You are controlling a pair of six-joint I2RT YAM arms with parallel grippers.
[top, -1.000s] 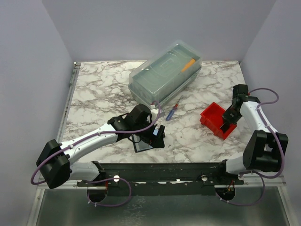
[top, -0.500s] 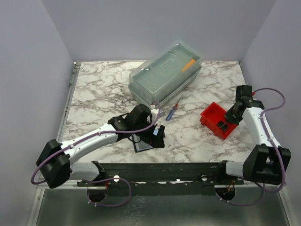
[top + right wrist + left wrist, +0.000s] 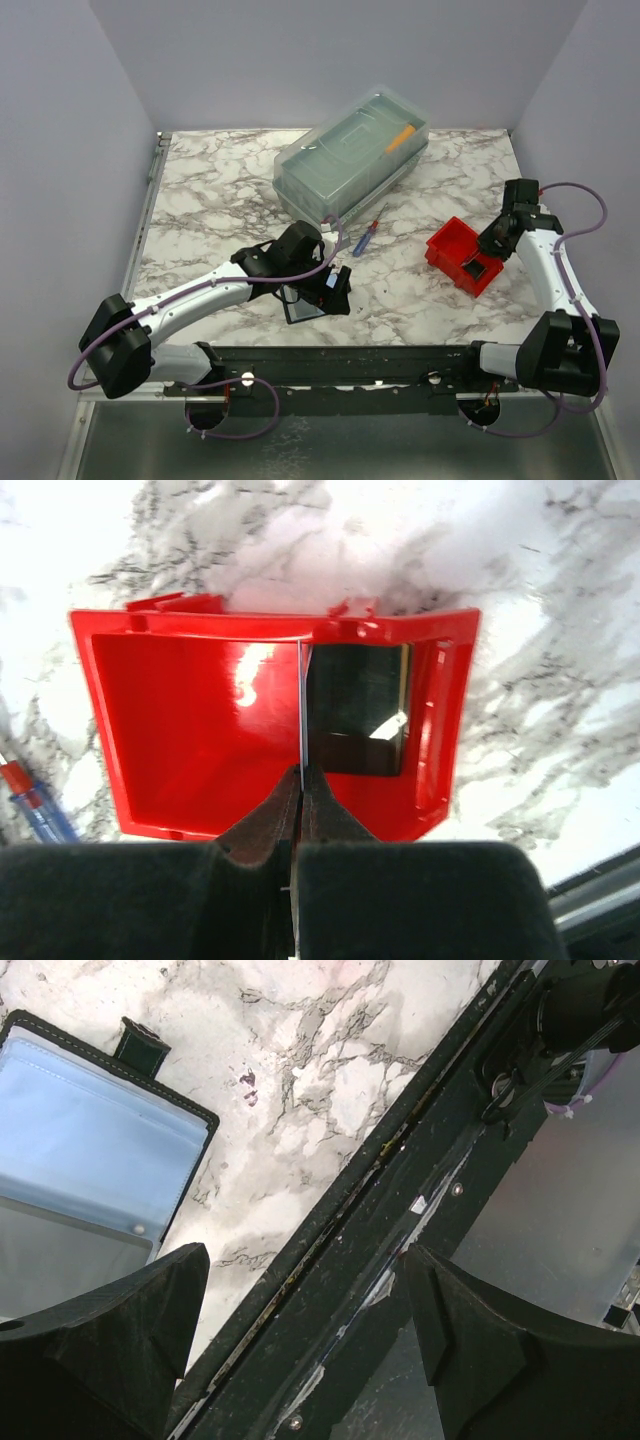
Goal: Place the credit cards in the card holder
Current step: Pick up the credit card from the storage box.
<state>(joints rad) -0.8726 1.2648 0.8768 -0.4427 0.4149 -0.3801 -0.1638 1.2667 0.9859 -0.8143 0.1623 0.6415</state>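
The card holder [image 3: 80, 1130] lies open near the table's front edge, its clear bluish sleeves facing up; it also shows in the top view [image 3: 303, 311]. My left gripper [image 3: 305, 1300] is open and empty just beside and above it [image 3: 335, 290]. My right gripper [image 3: 301, 775] is shut on a credit card [image 3: 301, 700], seen edge-on as a thin pale line, held upright over the red bin [image 3: 200, 625]. More dark credit cards [image 3: 355, 710] lie in the bin's right corner. In the top view the right gripper [image 3: 482, 262] hangs over the bin [image 3: 440, 243].
A large clear lidded box [image 3: 350, 155] stands at the back middle. A blue-and-red screwdriver [image 3: 368, 232] lies between the box and the bin; its tip shows in the right wrist view [image 3: 30, 800]. A black rail [image 3: 400, 1210] runs along the table's front edge.
My right wrist has risen a little over the red bin. The left arm and the card holder have not moved.
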